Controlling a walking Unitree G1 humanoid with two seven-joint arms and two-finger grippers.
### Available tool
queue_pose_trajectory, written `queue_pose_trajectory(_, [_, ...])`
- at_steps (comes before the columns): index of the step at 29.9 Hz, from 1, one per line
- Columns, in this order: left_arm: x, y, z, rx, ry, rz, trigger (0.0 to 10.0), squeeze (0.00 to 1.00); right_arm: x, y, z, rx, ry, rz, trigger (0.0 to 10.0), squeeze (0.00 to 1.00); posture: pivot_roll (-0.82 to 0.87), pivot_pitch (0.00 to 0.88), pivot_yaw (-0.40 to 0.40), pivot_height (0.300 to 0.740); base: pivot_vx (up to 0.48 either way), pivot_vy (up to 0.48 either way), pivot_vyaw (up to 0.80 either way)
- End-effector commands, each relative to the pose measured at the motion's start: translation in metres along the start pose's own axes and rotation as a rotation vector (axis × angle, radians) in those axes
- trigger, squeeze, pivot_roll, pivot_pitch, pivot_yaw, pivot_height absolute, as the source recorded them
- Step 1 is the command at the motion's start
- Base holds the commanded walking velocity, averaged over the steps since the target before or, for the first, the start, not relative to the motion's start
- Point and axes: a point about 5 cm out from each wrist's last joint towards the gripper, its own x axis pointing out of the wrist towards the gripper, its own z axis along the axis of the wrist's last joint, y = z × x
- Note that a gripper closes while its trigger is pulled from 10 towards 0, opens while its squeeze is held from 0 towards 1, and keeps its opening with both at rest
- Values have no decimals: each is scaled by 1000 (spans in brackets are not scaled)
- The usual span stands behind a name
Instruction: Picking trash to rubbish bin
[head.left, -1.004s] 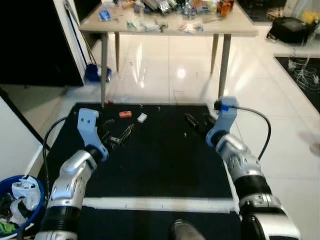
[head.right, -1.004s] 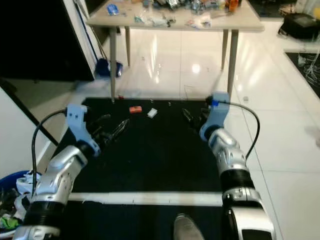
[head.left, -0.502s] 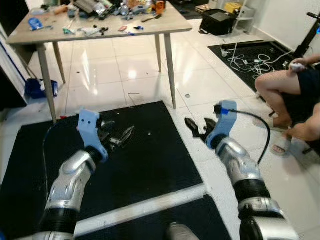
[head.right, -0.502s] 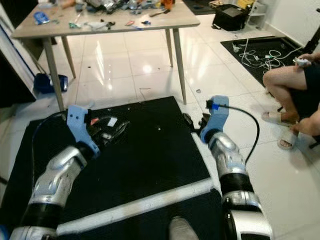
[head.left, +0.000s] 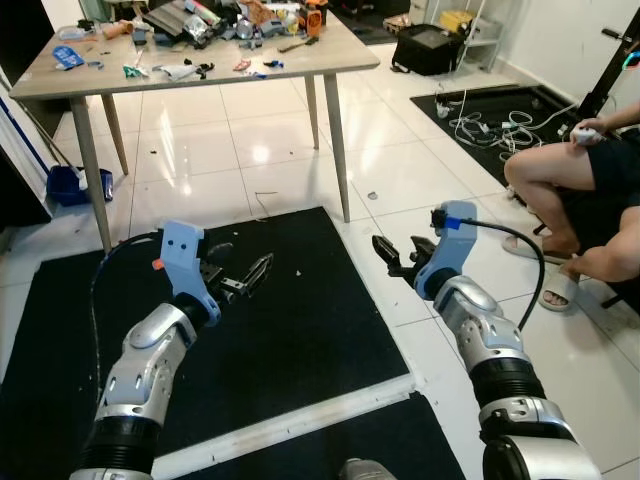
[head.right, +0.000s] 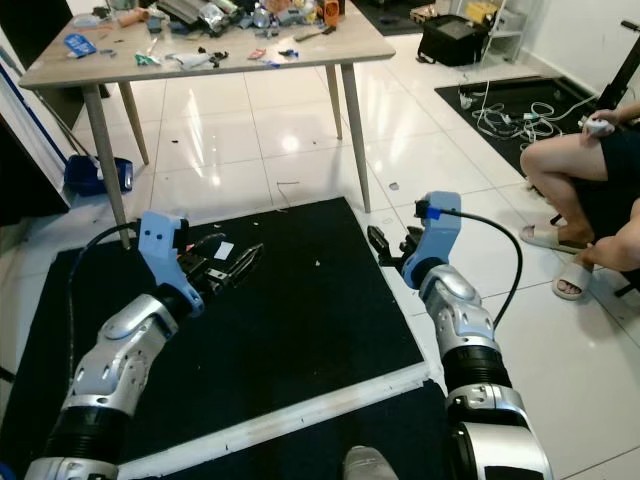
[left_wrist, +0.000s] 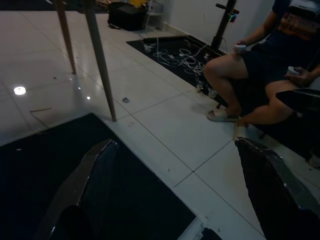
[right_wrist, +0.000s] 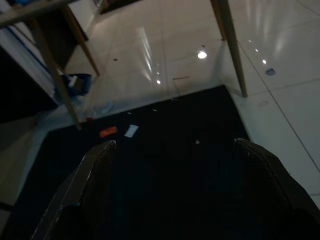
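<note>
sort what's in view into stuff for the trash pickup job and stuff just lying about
For the job:
- orange scrap on the black mat
- white scrap beside it
- left end effector, open, empty
- right end effector, open, empty

Just lying about:
- table with clutter
- blue dustpan
- white cables
- black bag
- seated person

Both grippers, left gripper (head.left: 243, 280) and right gripper (head.left: 398, 258), hover jaws apart over the black mat (head.left: 290, 330) and the white tiles respectively; cluttered surface (head.left: 330, 52) behind.

My two arms are silver with black ribbed joints. Each wrist carries a light blue mount and a black cable. My left gripper (head.left: 243, 279) and right gripper (head.left: 392, 256) have long black fingers.
</note>
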Motion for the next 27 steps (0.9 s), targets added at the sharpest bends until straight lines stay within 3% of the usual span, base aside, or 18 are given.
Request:
queue_pose_trajectory(1, [-1, 1, -1, 20, 16, -5, 10000, 0, 0, 1, 0, 11, -11, 1, 10000, 0, -109, 0, 23, 740, 266, 0, 0])
queue_pose_trajectory(15, [0, 0, -1, 22, 15, -9, 10000, 0, 0, 0, 1, 11, -9, -3, 10000, 0, -110, 0, 23, 740, 321, 0, 0])
queue_pose_trajectory(27, [0, 0, -1, 24, 13, -9, 10000, 0, 0, 0, 1, 15, -14, -1, 10000, 0, -110, 0, 24, 740, 275, 0, -766])
